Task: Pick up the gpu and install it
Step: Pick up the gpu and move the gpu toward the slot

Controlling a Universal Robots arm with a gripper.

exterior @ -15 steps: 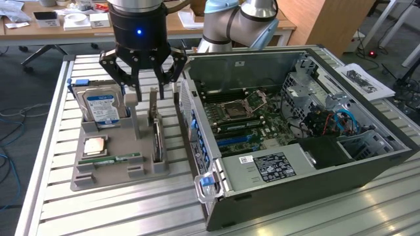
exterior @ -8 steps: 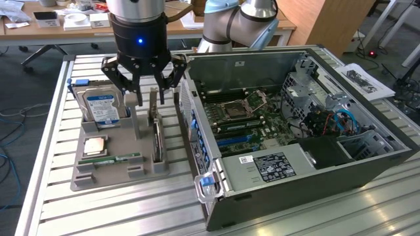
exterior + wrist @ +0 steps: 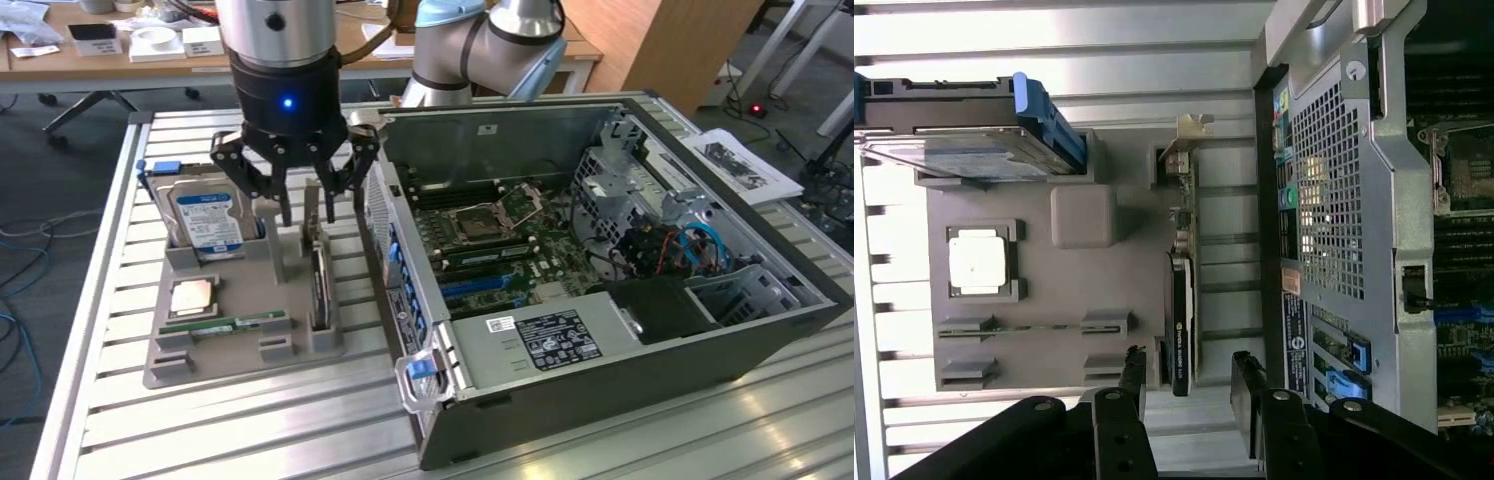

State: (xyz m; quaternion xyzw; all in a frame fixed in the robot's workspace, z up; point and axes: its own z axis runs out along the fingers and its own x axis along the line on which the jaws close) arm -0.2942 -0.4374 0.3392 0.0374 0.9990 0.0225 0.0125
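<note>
currently the gripper (image 3: 322,207) hangs partly open and empty, just above the gpu (image 3: 320,285) standing edgewise in the tray (image 3: 220,362).

The gpu (image 3: 320,275) is a thin, flat, dark card. It stands up on its long edge in a slot of the grey tray (image 3: 214,372); it does not lie flat. It is on the side of the tray closest to the case (image 3: 641,360), just beside the case wall but not touching it. One short end has a shiny metal bracket (image 3: 1185,140) with a bent tip. In the exterior view that end is the far one. The rest of the card is black, with small white writing along its top edge. It is not yet in the case
</note>
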